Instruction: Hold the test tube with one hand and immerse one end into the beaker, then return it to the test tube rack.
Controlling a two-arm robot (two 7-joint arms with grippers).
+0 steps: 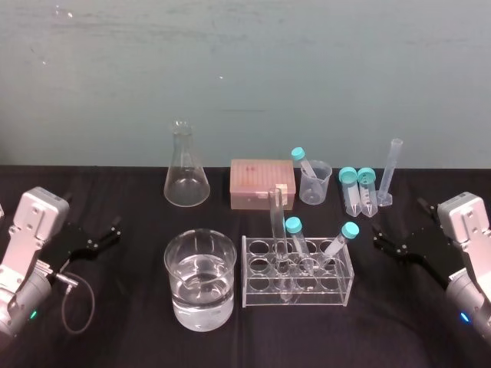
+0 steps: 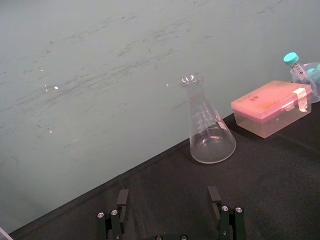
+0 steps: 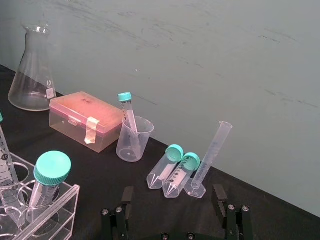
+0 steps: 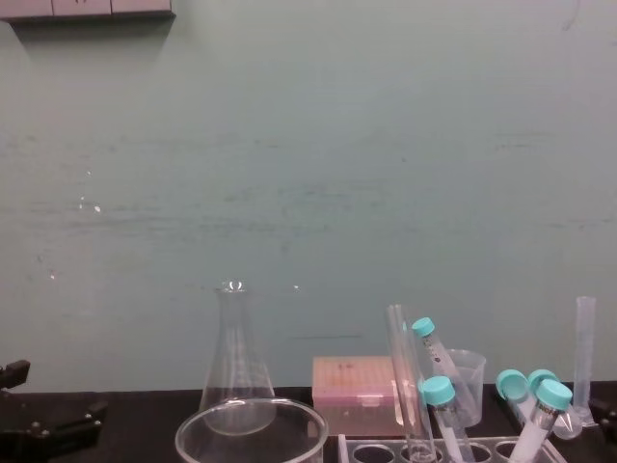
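test tube (image 1: 279,234): tall, clear, uncapped | leaning in test tube rack (image 1: 261,292)

Soft, even light falls from above. The matt black worktop (image 1: 115,337) stays dark and shows almost no shadows. Small white glints sit on the wide clear glass beaker (image 1: 176,284) and the conical clear glass flask (image 2: 210,130). The pale green wall (image 4: 308,174) is evenly lit.

We see a pale teal wall (image 1: 245,69) rising straight behind the table (image 1: 115,337), which is draped in black cloth. Above the table's left part the paint bears faint dark scuffs and a few white specks. High above the table, a pale pinkish cabinet shows at the wall's upper left.
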